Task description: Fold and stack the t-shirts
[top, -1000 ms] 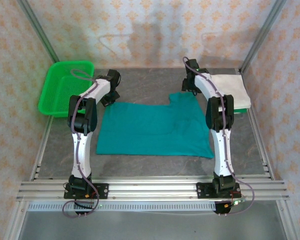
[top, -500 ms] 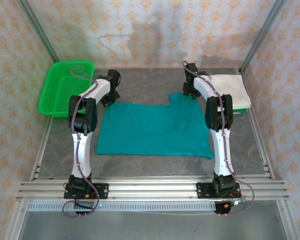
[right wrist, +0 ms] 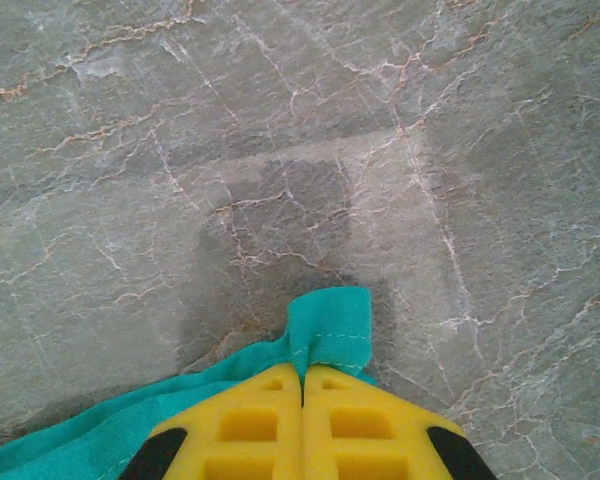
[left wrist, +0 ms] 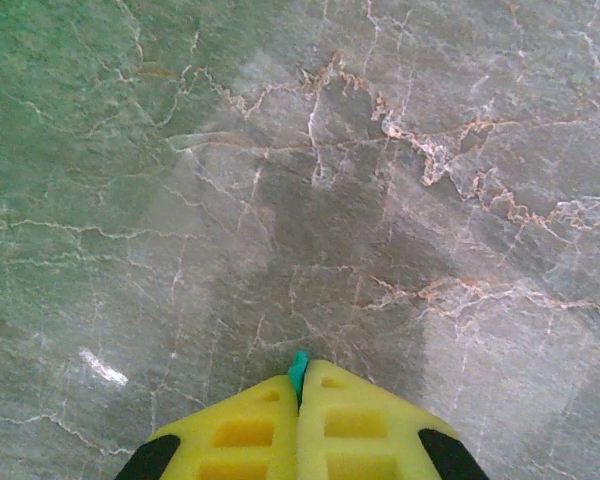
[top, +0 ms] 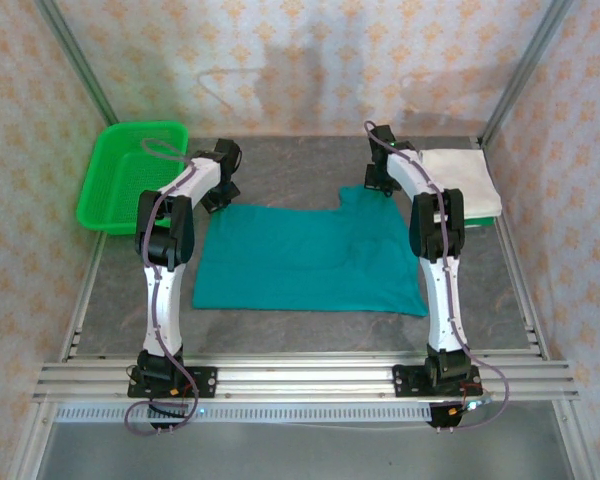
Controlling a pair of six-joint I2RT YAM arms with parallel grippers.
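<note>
Grey marbled worktop point(top: 280, 170) bears a flat teal t-shirt point(top: 300, 260), its far corners pinched by left hand point(left wrist: 299, 380) and right hand point(right wrist: 302, 375).

Lighting bright and even, from overhead; faint, soft arm shadows on the rear wall point(top: 280, 85) in the top view; both wrist views show a diffuse dark shadow mid-frame on the marble table point(left wrist: 460, 120); small glare spot lower left and green cast upper left in the left wrist view; focus slightly soft.
</note>
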